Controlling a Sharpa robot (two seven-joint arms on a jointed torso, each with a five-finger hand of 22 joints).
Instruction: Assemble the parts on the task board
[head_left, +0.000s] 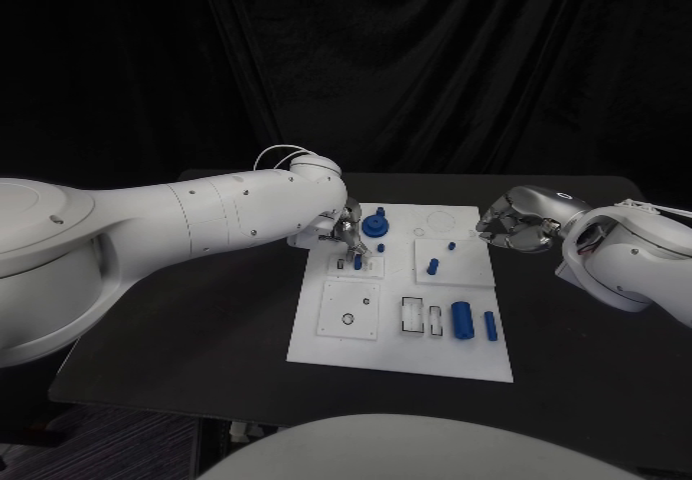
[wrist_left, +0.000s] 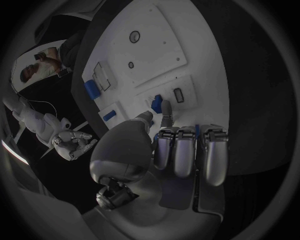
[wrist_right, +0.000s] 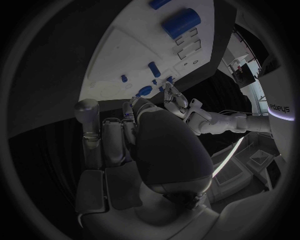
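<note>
Left hand (head_left: 343, 232) sits over the board's (head_left: 397, 340) far left part. Thumb and a finger reach down at a small blue peg (wrist_left: 157, 101) by the slot (wrist_left: 178, 95); in the left wrist view the fingertips (wrist_left: 166, 107) look to touch or pinch it, other fingers curled. Can't tell if the peg is truly held or just touched. Peg stands about upright, right at the fingertips, so the coming move is probably straight down or a short shift toward the slot beside it.

Blue gear knob (head_left: 376, 224) stands just past the left hand, toward the board's middle. Short peg (head_left: 433, 266) stands upright between the two hands.

Right hand (head_left: 516, 222) hovers off the board's far right edge, fingers curled in, nothing seen in them. It's apart from all parts.

Big cylinder (head_left: 462, 319) and thin bar (head_left: 490, 325) lie side by side on the near right of the board, long axes toward the robot, well away from both hands. Right hand is nearer to them.

Judgement: left hand is working the small peg; most of the assembly isn't done.
</note>
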